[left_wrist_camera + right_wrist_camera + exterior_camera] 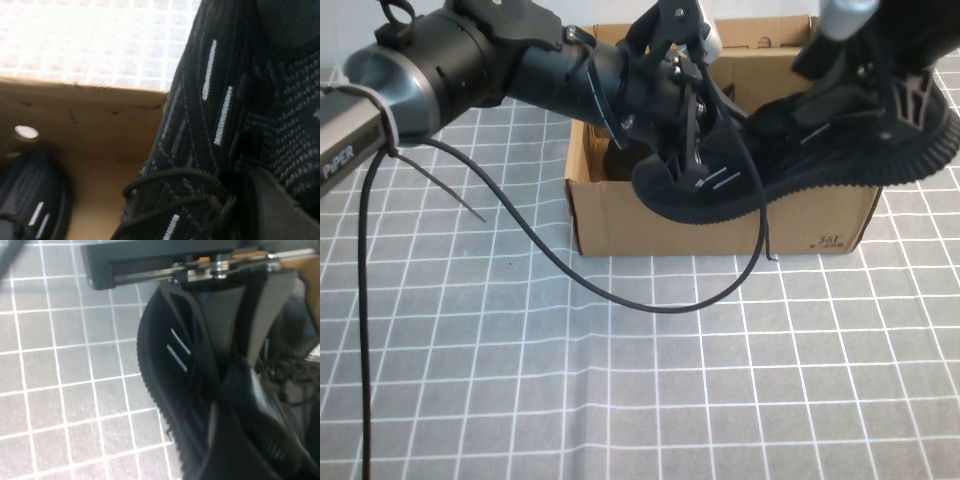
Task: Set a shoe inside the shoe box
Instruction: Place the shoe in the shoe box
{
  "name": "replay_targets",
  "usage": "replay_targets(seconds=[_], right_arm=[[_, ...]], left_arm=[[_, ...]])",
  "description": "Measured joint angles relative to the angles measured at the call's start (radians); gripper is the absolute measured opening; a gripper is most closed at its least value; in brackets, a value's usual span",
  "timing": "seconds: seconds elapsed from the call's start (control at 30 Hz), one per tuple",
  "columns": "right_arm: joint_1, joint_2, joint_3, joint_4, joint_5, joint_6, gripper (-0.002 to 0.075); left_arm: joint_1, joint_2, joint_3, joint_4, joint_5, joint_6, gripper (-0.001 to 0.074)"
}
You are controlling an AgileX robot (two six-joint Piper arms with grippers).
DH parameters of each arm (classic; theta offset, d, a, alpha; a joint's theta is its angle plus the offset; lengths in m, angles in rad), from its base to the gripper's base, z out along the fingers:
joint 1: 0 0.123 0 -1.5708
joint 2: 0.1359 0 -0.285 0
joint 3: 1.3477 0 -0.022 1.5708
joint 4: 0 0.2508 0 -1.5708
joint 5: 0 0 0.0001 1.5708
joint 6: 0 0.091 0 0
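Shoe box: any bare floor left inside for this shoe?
Inside the shoe box, bare cardboard lies between the shoe already inside and the held shoe. The rim is crowded: left gripper grips the held shoe and right gripper is part open around it.

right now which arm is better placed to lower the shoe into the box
The left gripper holds the shoe over the shoe box opening; the right gripper hasn't closed on the shoe yet.
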Motion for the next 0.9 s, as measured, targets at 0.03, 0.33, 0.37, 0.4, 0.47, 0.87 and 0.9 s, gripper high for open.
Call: replay_targets(seconds=[0.03, 0.33, 0.37, 0.4, 0.47, 0.87, 0.9], right_arm=[[0.0, -0.014, 0.0, -0.011, 0.0, 0.02, 0.0311], [0.002, -0.173, -0.005, -0.162, 0.004, 0.35, 0.014], [0.002, -0.181, -0.005, -0.177, 0.006, 0.388, 0.0108], [0.002, -0.19, -0.005, -0.196, 0.006, 0.434, 0.0069], [0.002, -0.2, -0.002, -0.235, 0.006, 0.503, 0.002], [0.002, -0.453, 0.286, -0.318, 0.006, 0.718, -0.0015], [0.002, -0.483, 0.319, -0.322, 0.006, 0.726, -0.0015]], left_arm=[[0.0, 0.0, 0.0, 0.002, -0.015, 0.0, 0.0033], [0.0, 0.007, -0.071, 0.178, -0.093, -0.048, 0.003], [0.0, 0.007, -0.082, 0.195, -0.1, -0.056, 0.003], [0.0, 0.007, -0.095, 0.214, -0.11, -0.061, 0.003], [0.0, 0.007, -0.116, 0.241, -0.13, -0.061, 0.003], [0.0, 0.047, -0.14, 0.263, -0.289, 0.05, 0.0029], [0.0, 0.057, -0.14, 0.258, -0.311, 0.052, 0.0029]])
